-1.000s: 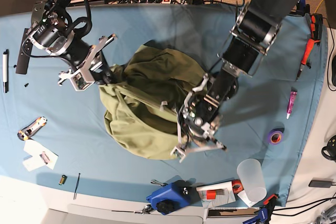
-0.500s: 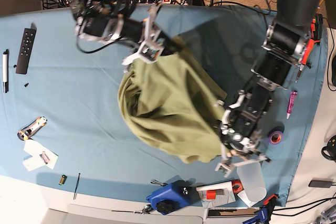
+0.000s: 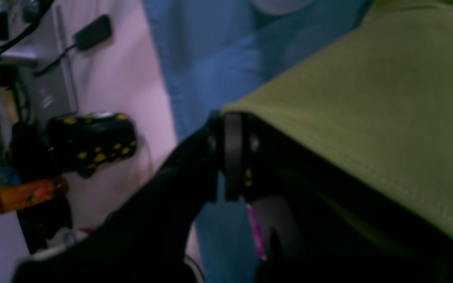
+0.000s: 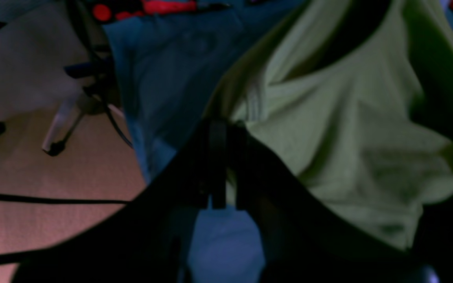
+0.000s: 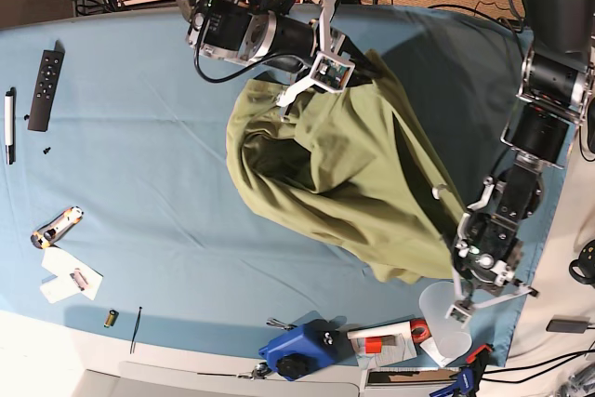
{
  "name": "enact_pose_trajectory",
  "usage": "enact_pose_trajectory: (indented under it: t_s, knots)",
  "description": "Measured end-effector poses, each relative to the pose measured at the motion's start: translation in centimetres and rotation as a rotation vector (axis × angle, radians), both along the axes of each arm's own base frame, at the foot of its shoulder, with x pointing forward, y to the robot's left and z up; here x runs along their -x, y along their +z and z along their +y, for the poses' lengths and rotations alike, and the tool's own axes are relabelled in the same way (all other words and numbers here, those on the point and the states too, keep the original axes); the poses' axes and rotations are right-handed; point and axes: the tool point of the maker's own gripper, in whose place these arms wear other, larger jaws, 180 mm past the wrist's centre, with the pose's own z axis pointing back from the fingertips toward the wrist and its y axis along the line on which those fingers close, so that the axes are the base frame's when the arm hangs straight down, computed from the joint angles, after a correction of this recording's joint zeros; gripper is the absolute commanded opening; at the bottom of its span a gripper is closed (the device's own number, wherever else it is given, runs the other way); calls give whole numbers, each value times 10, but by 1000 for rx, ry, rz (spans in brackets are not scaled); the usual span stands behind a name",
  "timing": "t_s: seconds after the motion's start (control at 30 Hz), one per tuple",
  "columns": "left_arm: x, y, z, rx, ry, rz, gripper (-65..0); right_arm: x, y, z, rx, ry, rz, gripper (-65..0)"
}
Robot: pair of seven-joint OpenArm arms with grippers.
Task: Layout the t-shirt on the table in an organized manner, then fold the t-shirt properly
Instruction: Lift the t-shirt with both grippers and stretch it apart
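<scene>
The olive-green t-shirt (image 5: 353,174) hangs stretched in a diagonal between both grippers above the light blue table (image 5: 130,174). My right gripper (image 5: 330,72), near the table's far edge, is shut on the shirt's upper end; in the right wrist view its jaws (image 4: 218,165) pinch bunched cloth (image 4: 348,137). My left gripper (image 5: 462,271), by the front right corner, is shut on the shirt's lower end. The left wrist view shows its jaws (image 3: 230,157) clamped on a stitched hem (image 3: 368,98). The shirt's middle sags in loose folds.
On the left of the table lie a black remote (image 5: 46,90), a pen (image 5: 9,125), a utility knife (image 5: 56,227) and a paper scrap (image 5: 70,276). A blue tool (image 5: 302,349) and a clear cup (image 5: 444,318) sit at the front edge. A pink marker (image 3: 256,232) lies under the left gripper.
Both arms moved apart with the shirt: the right gripper went up and right toward the far edge, the left gripper toward the front right corner. The crumpled shirt is now pulled out long.
</scene>
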Motion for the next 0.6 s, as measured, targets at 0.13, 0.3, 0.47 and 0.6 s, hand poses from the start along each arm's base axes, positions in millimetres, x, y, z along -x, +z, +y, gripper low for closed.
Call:
enact_pose_trajectory:
  t_s: [0.13, 0.3, 0.47, 0.6]
  knots:
    - [-10, 16, -4, 55, -2, -23, -650, -24, 4, -16, -13, -115, -2, -650]
    - [-29, 51, -45, 192, -131, -37, -650, -54, 16, -53, -26, -277, -25, -650]
    - [-33, 62, -106, 297, -255, -18, -650, -68, 36, -92, -39, -396, -65, -650]
    - [-29, 59, -163, 365, -337, -2, -650, -72, 33, -134, 12, -523, -65, -650]
